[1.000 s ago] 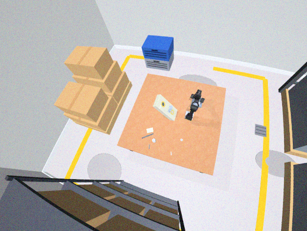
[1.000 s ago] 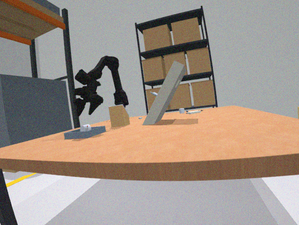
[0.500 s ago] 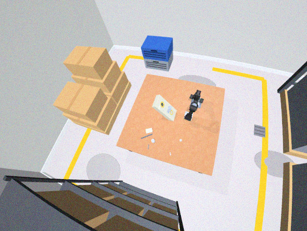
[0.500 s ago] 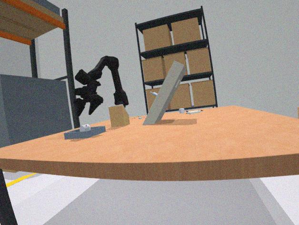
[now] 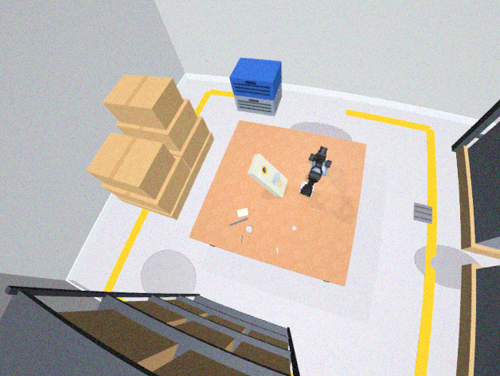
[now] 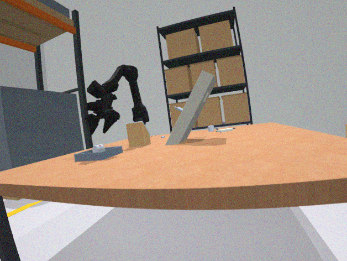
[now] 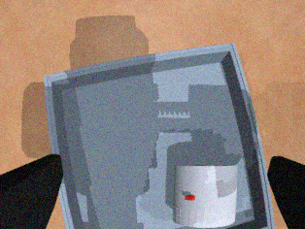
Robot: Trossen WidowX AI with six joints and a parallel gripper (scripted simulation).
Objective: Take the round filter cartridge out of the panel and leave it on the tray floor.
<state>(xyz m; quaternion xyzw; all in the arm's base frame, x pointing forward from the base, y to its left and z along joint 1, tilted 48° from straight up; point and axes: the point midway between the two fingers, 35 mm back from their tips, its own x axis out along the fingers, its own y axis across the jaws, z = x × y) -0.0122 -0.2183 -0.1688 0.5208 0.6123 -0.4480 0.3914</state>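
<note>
Released and wide, with nothing between the fingers, hanging over the tray (image 5: pixel 325 169) (image 6: pixel 98 156) (image 7: pixel 112 116) at left of the exterior frame: the hand (image 5: pixel 319 160) (image 6: pixel 98 131) (image 7: pixel 168 169), its fingers at the lower left and lower right edges of the wrist frame. Out of the panel (image 5: pixel 271 183) (image 6: pixel 193 108) and inside the tray's walls, at lower right of the wrist frame: the white cartridge (image 6: pixel 98 148) (image 7: pixel 206 196), apart from both fingers, showing a red mark. Leaning above the bench (image 5: pixel 222 182) (image 6: pixel 224 168), near the middle of the top frame: the panel, a dark round opening visible towards its upper left end.
</note>
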